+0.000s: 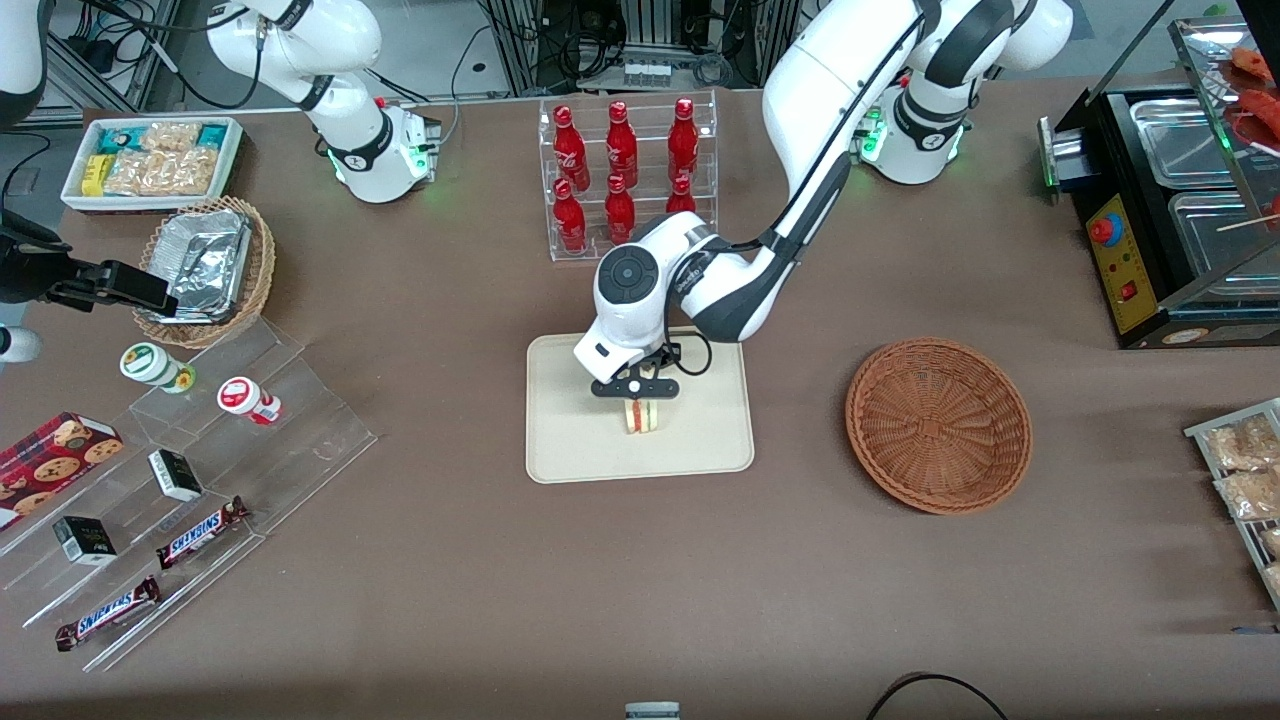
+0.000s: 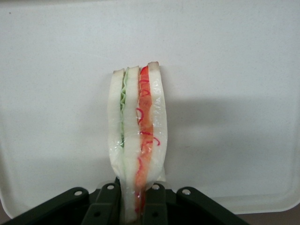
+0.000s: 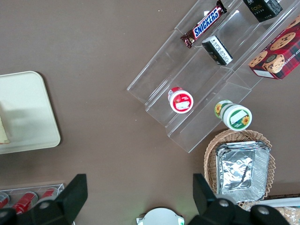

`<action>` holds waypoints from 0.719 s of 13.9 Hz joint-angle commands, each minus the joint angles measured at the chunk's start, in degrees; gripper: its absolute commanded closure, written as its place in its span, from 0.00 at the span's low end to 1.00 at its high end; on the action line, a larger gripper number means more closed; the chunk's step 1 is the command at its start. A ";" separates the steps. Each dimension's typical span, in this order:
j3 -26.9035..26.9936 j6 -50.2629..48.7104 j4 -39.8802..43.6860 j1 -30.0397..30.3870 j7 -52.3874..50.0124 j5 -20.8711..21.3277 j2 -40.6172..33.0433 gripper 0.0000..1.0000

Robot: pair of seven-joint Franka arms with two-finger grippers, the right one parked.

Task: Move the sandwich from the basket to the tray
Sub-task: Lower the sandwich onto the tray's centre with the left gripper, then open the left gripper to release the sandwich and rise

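Sandwich [image 2: 138,140] clamped in gripper [image 1: 637,392] over tray [image 1: 560,440].

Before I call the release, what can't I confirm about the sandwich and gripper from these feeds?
- Whether the sandwich rests on the tray or hangs just above it: the front view looks down and the gripper covers its top.
- Right wrist view: only a sliver of the sandwich, cut off by the frame edge.
- Part of the tray: covered by the arm in the front view.
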 commanded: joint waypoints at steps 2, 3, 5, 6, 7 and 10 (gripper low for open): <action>0.61 -0.36 -0.11 -1.34 -1.18 0.33 -0.14 0.79; 0.61 -0.54 -0.11 -1.43 -1.18 0.33 -0.14 0.44; 0.61 -0.71 -0.11 -1.43 -1.10 0.33 -0.05 0.02; 0.61 -0.89 -0.11 -1.43 -1.53 0.33 -0.31 0.01; 0.61 -1.32 0.07 -1.34 -1.53 0.33 -0.49 0.01; 0.87 -3.79 0.60 -0.82 -1.45 0.24 -3.29 0.01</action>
